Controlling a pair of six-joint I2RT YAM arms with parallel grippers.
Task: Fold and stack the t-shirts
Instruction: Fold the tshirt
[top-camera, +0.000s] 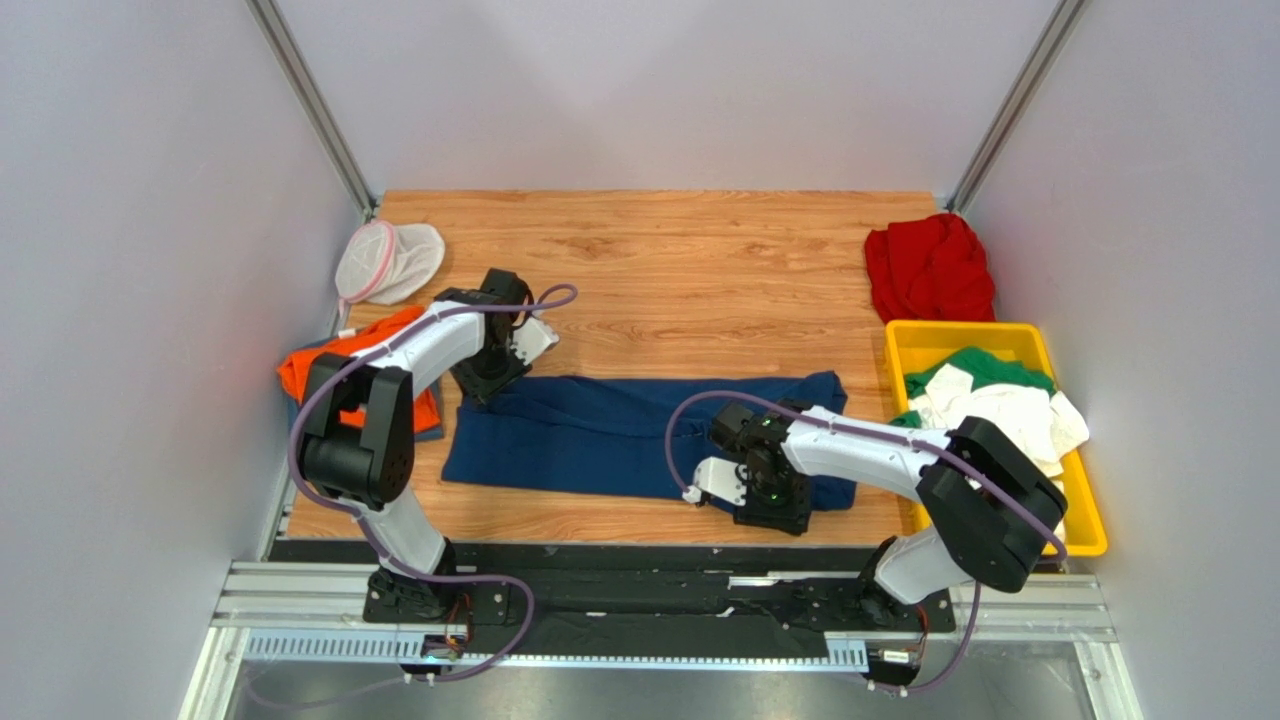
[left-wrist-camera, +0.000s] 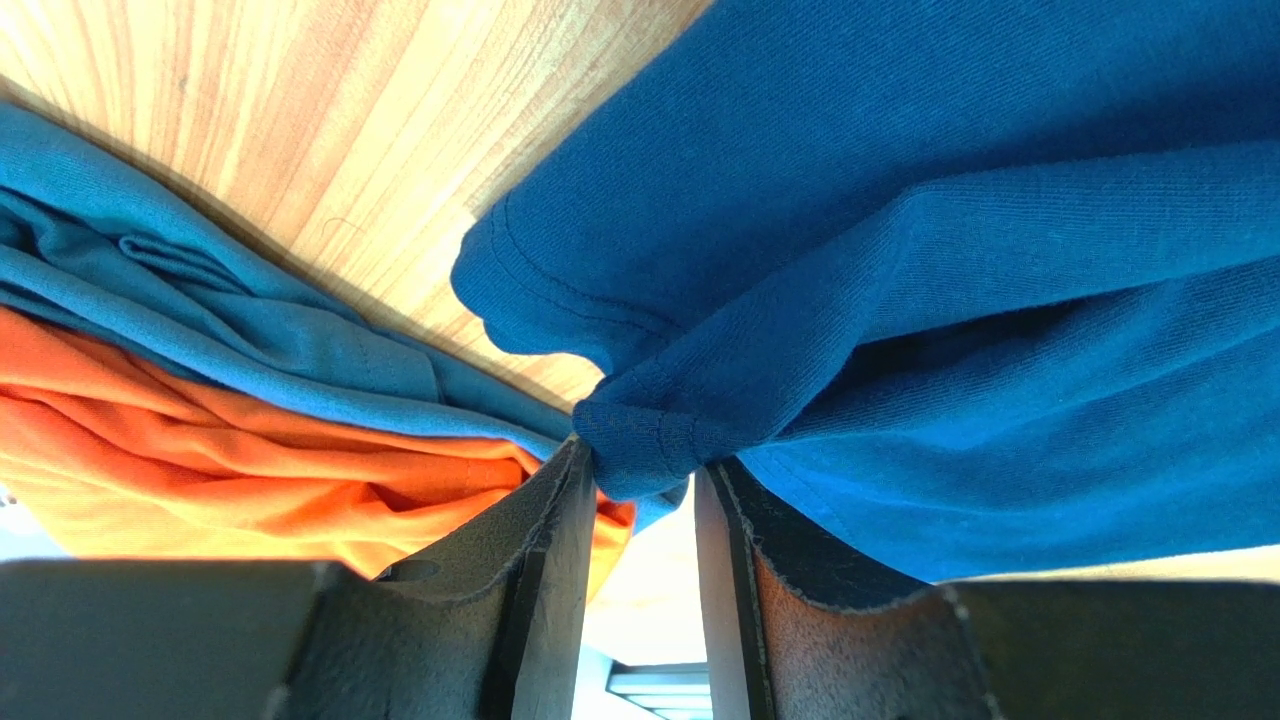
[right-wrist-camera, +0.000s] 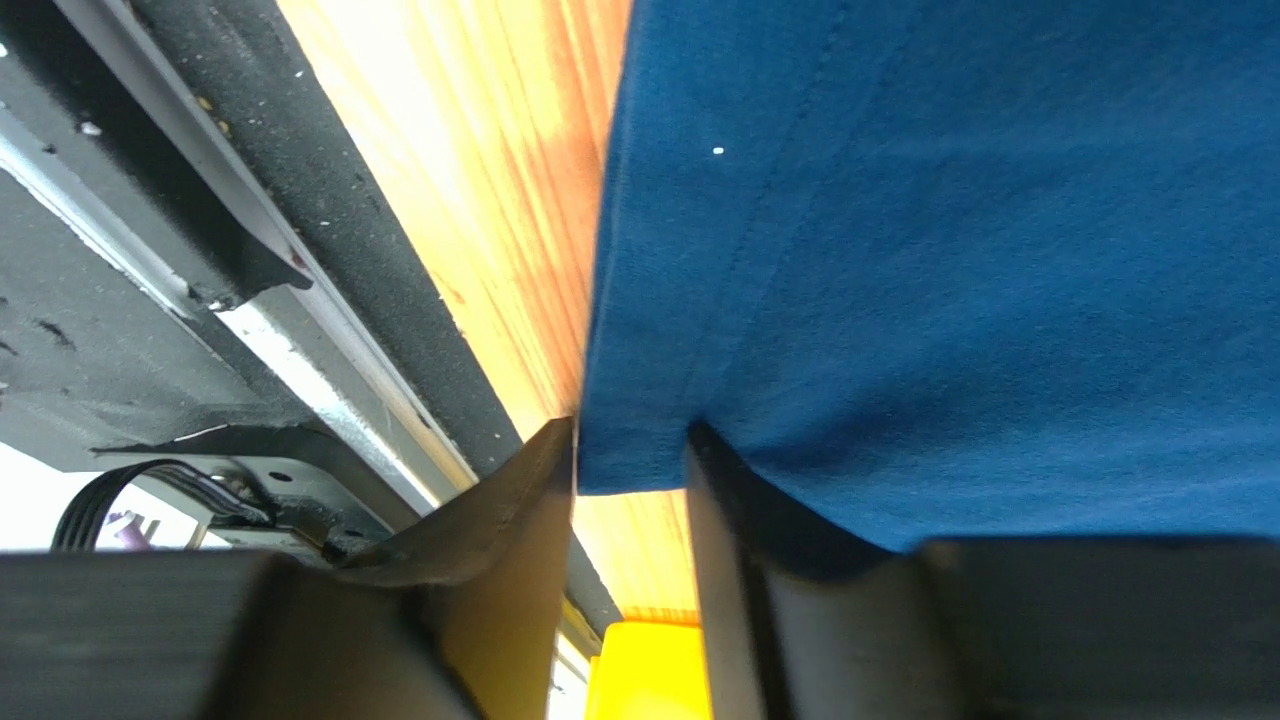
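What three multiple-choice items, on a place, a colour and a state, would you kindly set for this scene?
1. Where is the red t-shirt? A near left corner; B far right corner of the table; C mid-table.
2. The bin is: A yellow; B blue; C grey.
3. The left gripper is: A open in the air; B shut on nothing; C part open around the hem of the navy t-shirt.
B: it lies beyond the bin. A: its walls are plainly yellow. C: the hem sits between its fingers, not yet pinched.
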